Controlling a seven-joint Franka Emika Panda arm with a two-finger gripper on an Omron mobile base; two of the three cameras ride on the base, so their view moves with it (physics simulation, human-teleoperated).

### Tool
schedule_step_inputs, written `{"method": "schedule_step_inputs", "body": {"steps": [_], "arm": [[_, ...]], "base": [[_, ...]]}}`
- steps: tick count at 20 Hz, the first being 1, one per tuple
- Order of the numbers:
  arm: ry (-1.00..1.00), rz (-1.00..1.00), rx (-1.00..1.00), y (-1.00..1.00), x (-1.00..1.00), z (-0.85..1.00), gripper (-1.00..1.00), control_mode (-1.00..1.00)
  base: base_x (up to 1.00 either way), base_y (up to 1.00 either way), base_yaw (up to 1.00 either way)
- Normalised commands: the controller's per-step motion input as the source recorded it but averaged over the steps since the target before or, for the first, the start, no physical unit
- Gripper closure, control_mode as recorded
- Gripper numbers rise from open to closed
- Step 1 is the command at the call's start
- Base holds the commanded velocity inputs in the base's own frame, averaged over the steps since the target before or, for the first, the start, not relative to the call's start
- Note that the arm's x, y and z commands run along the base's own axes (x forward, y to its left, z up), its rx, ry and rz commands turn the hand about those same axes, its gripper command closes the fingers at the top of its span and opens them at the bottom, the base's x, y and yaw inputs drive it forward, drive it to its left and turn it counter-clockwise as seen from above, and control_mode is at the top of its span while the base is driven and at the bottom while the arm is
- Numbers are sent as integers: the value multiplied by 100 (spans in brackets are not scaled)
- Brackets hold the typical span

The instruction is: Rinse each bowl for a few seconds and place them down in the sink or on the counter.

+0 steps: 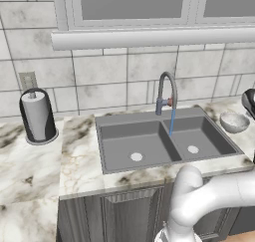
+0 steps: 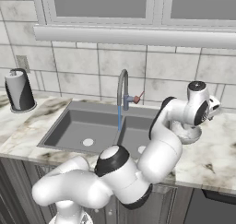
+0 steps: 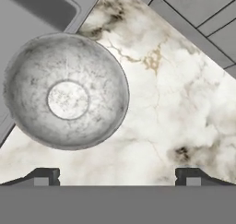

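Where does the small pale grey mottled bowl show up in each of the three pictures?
Left base view: small pale grey mottled bowl at the right edge, right of the sink.
Right base view: bowl centre-right, partly behind the white arm.
Hand view: bowl upper left.
Shared landmark: dark grey double-basin sink.

The bowl (image 3: 67,91) is pale grey-white with speckled mottling and a lighter round patch at its centre. Counter (image 3: 175,108) is white marble with brown-grey veins, darkest blotch around 4 o'clock of the bowl. Sink (image 1: 149,144) is flat dark grey with pale drains, grey faucet (image 1: 167,91) running blue water (image 1: 172,121). Cabinets (image 1: 119,213) are dark grey wood-grain.
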Motion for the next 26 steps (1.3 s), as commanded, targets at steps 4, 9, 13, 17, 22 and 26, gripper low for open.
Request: {"method": "schedule_step_inputs", "body": {"steps": [4, 9, 13, 17, 22, 26], "arm": [[0, -8, -2, -25, -29, 8, -100, -100], [0, -7, -2, -19, -38, 8, -100, -100], [0, -7, -2, -14, -39, 4, -100, -100], [0, -7, -2, -9, -44, -1, -100, -100], [0, -5, -3, -25, -34, -5, -100, -100], [0, -3, -3, -20, -21, -7, -100, -100]], "base": [[0, 0, 0], [0, 0, 0], [0, 0, 0], [0, 0, 0], [0, 0, 0], [0, 0, 0]]}}
